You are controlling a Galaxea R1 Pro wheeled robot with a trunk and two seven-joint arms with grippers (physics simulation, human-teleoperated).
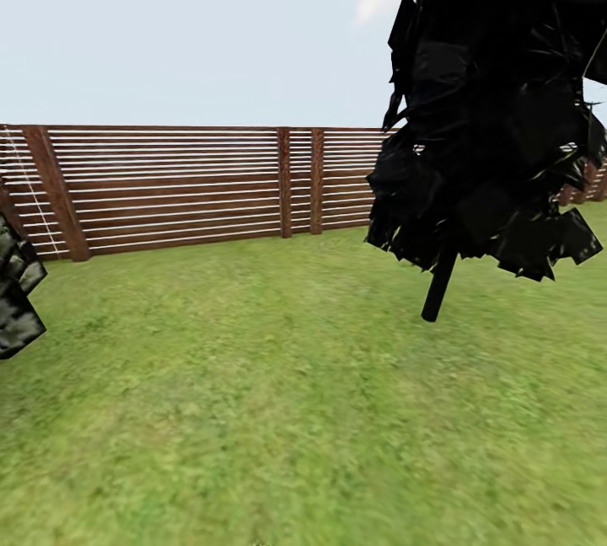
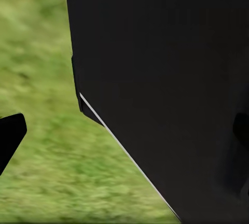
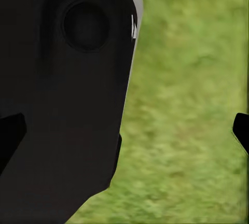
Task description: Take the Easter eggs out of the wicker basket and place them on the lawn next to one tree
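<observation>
conifer (image 1: pixel 497 108): crown cut off at 12–3 o'clock | bush (image 1: pixel 17 293): cropped at 9 o'clock | lawn (image 2: pixel 41 53): blurred, partly hidden

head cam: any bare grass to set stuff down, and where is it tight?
Open lawn runs from the slat fence to the near edge. It is tighter under the near-black conifer around its trunk, and by the dark foliage at left.

The lawn (image 1: pixel 278 411) is short, mottled green grass running back to the garden's brown slatted fence (image 1: pixel 185 188). In both wrist views the same blurred grass (image 2: pixel 41 79) lies beyond the dark gripper fingertips, bare.
</observation>
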